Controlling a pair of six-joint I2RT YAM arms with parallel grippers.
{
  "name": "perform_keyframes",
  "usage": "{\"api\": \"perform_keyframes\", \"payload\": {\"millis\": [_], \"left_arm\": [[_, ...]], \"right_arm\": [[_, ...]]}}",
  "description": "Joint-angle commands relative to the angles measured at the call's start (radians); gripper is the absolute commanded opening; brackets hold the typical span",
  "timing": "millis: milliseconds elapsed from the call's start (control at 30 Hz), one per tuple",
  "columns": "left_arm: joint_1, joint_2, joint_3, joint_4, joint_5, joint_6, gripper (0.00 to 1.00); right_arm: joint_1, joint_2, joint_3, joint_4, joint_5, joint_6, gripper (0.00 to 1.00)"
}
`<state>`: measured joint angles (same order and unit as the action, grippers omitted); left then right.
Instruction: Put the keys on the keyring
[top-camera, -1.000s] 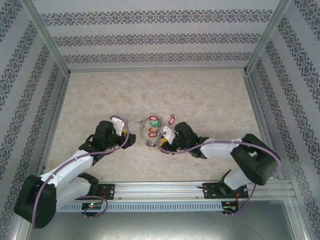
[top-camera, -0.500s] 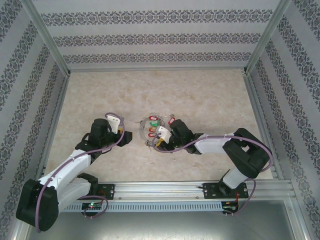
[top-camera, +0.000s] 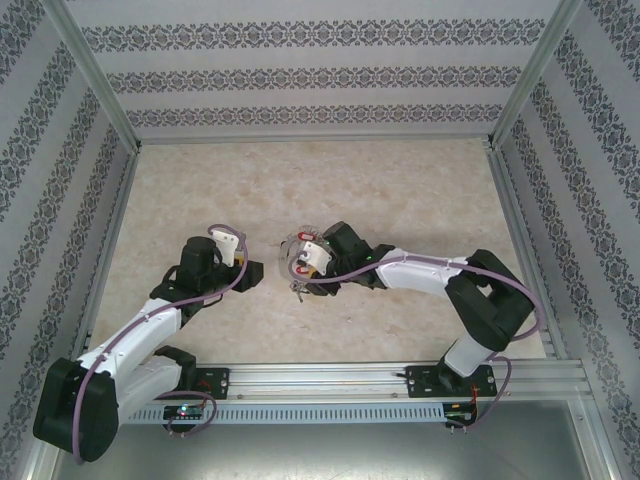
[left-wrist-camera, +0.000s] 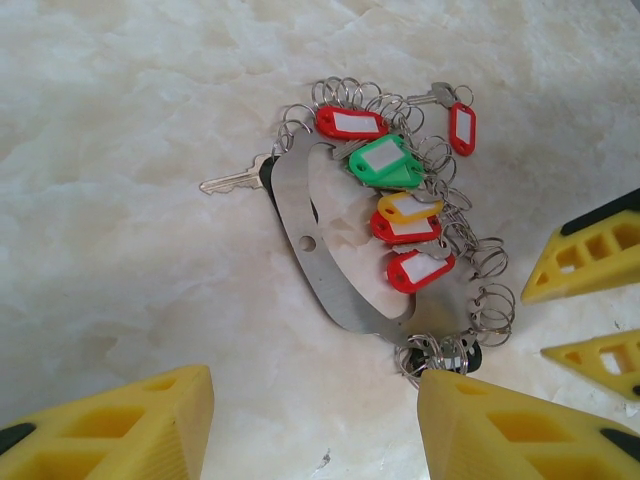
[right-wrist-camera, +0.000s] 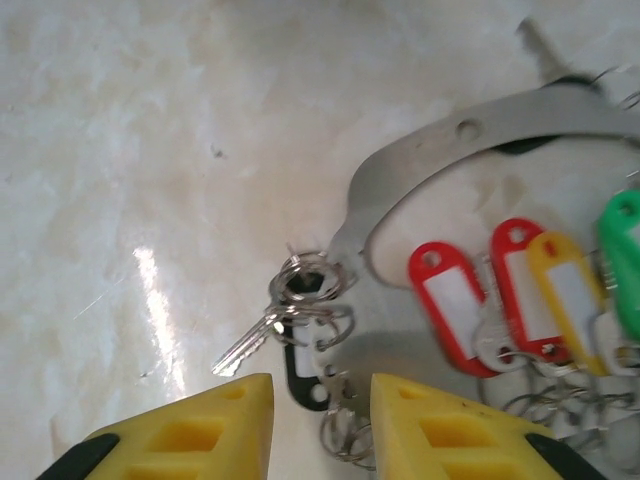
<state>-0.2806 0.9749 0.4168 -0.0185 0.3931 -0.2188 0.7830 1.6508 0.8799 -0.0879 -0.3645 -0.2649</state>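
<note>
Left wrist view is showing my left claw (left-wrist-camera: 315, 388) hanging wide apart and empty, just short of the keyring (left-wrist-camera: 318, 250) lying flat on the worktop (left-wrist-camera: 120, 250). Several tagged keys (left-wrist-camera: 405, 228) are sitting inside its loop, seemingly strung already. One red-tagged key (left-wrist-camera: 462, 128) is lying at its far edge, perhaps loose. My right claw (right-wrist-camera: 320, 392) is hovering narrowly apart over the small rings (right-wrist-camera: 305, 285), gripping nothing.
</note>
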Motion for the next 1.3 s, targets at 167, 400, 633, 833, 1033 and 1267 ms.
{"api": "perform_keyframes", "payload": {"millis": [167, 400, 633, 833, 1033, 1267], "left_arm": [[0.026, 0.011, -0.008, 0.021, 0.021, -0.028, 0.57], [0.03, 0.011, -0.014, 0.022, 0.022, -0.025, 0.57], [0.032, 0.008, -0.015, 0.02, 0.022, -0.021, 0.57], [0.034, 0.008, -0.013, 0.019, 0.024, -0.024, 0.57], [0.037, 0.011, -0.014, 0.021, 0.027, -0.028, 0.57], [0.039, 0.01, -0.01, 0.017, 0.031, -0.025, 0.57]], "right_arm": [[0.016, 0.087, 0.108, -0.187, 0.027, 0.007, 0.29], [0.016, 0.14, 0.183, -0.227, 0.042, 0.004, 0.22], [0.016, 0.136, 0.19, -0.249, 0.094, -0.003, 0.3], [0.021, 0.109, 0.164, -0.254, 0.06, 0.006, 0.34], [0.028, 0.128, 0.158, -0.247, 0.069, -0.002, 0.35], [0.039, 0.17, 0.183, -0.253, 0.126, -0.039, 0.31]]}}
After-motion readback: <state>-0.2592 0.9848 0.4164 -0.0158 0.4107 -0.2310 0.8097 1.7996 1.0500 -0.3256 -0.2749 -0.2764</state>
